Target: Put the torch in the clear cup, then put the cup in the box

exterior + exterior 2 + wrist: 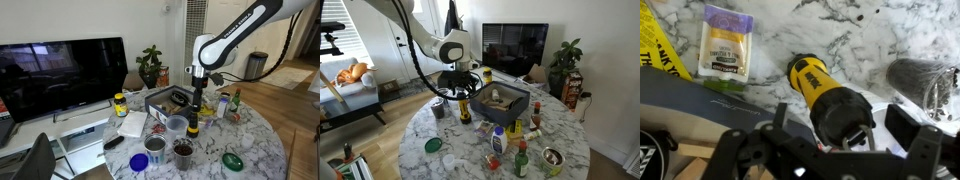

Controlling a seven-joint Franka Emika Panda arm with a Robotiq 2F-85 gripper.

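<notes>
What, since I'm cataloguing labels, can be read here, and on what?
Little text is readable.
On the torch: a dark label on the yellow part, blurred.
On the packet: printed lines, too small.
On the yellow sheet: black letters 'ANK YO', cut off and blurred.

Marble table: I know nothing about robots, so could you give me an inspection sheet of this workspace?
Surface: round marble table, crowded.
Job's things: torch upright on the marble; clear cup beside it; box behind, not empty.
Clutter: metal cups, yellow-lidded jar, green lid, bottles.
Gripper: gripper open, jaws either side of the torch's top.
Cables: black cable looping off the arm.
Surroundings: television, potted plant, wooden floor.
</notes>
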